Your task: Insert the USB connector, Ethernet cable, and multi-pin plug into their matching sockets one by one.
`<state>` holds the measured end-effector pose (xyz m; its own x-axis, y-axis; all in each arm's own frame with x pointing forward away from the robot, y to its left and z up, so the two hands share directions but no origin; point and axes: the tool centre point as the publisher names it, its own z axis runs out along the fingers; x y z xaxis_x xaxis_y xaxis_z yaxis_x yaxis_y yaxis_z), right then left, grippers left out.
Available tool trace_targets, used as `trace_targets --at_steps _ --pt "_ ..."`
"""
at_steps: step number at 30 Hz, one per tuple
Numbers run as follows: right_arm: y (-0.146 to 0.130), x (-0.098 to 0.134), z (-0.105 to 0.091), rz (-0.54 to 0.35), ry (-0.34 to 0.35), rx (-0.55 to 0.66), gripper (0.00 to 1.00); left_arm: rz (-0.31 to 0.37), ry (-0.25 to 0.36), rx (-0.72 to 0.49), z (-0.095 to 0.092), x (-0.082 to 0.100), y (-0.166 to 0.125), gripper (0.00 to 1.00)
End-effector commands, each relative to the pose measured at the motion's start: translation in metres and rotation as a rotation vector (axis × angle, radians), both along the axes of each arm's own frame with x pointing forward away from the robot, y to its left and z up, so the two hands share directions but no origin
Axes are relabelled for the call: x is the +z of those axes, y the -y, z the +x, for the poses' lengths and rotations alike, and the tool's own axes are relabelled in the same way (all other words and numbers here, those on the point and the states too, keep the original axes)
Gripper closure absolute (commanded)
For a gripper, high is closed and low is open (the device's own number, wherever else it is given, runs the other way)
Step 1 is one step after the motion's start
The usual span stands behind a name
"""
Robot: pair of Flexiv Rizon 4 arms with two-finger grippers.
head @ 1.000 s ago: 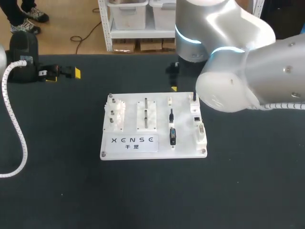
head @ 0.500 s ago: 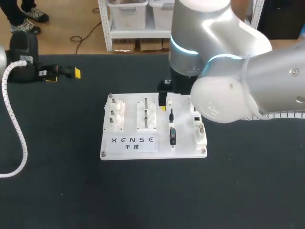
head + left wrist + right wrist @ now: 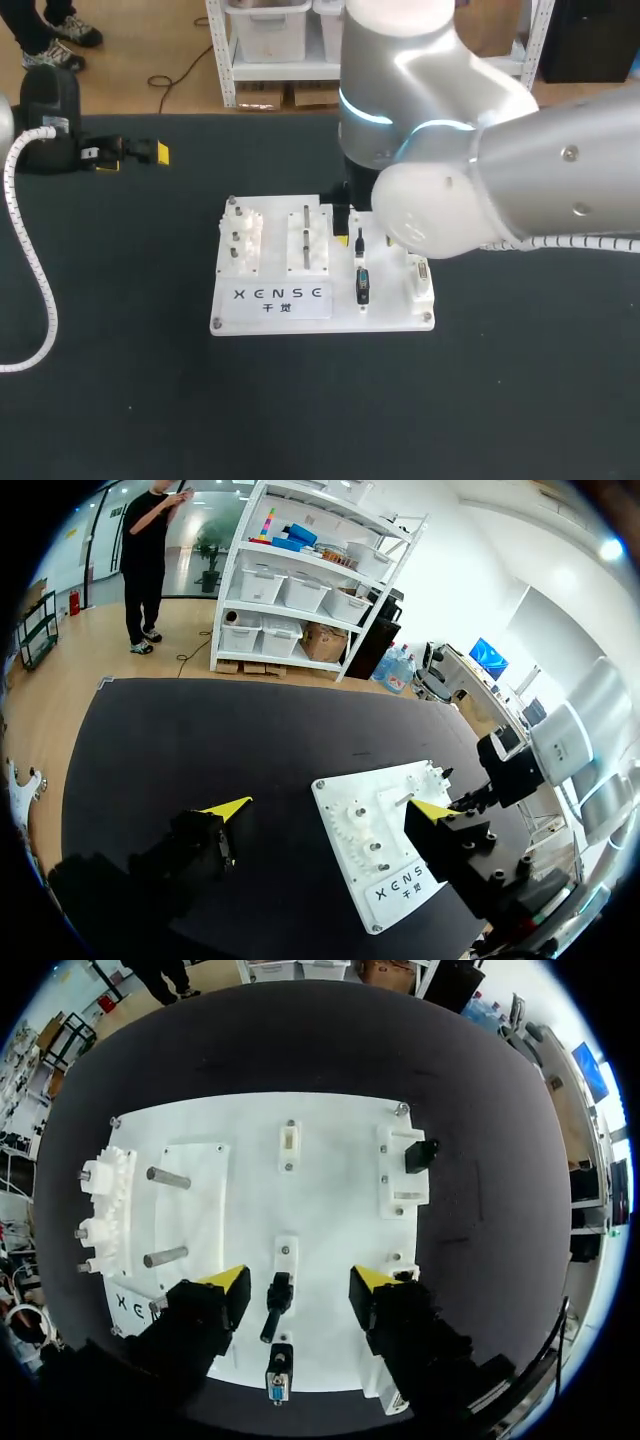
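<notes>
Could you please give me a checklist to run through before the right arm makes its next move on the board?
1. Right hand open: ok, fingers apart, nothing gripped.
2. Black connector in line between its fingers: ok, slightly off centre.
3. Height above the connector: cannot tell.
4. Left hand out of the way: ok, open, empty, off the white board.
5. Board flat on the table: ok.
6. Matching socket in the socket block free: cannot tell.

Bright, even light; glare on R arm [image 3: 440,90].
</notes>
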<state>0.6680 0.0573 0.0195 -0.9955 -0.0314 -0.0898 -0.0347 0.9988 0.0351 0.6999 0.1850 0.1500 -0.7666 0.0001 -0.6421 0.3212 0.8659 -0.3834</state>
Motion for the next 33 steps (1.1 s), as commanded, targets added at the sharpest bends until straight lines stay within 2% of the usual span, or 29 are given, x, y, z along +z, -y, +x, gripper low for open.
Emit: trace_targets --at_steps 1,6,8,11,12,17,26,33 --pt "0.000 -0.001 -0.002 -0.005 -0.003 0.004 0.64 0.000 0.000 0.000 0.000 0.000 0.000 0.00" --pt "-0.002 -0.004 -0.008 -0.014 -0.007 0.021 0.70 0.000 0.000 0.000 0.000 0.000 0.000 0.00" --pt "-0.002 -0.004 -0.009 -0.018 -0.006 0.028 0.77 0.000 0.000 0.000 0.000 0.000 0.000 0.00" --pt "-0.003 -0.005 -0.009 -0.020 -0.005 0.032 0.98 0.000 0.000 0.000 0.000 0.000 0.000 0.00" --pt "-0.003 -0.005 -0.009 -0.022 -0.003 0.034 1.00 0.000 0.000 0.000 0.000 0.000 0.000 0.00" --pt "-0.004 -0.004 -0.009 -0.016 0.011 0.046 1.00 0.000 0.000 0.000 0.000 0.000 0.000 0.00" --pt "0.001 0.018 -0.007 0.018 0.049 0.040 1.00 0.000 0.000 0.000 0.000 0.000 0.000 0.00" --pt "0.015 0.033 -0.004 0.044 0.070 0.025 1.00 0.000 0.000 0.000 0.000 0.000 0.000 0.00"
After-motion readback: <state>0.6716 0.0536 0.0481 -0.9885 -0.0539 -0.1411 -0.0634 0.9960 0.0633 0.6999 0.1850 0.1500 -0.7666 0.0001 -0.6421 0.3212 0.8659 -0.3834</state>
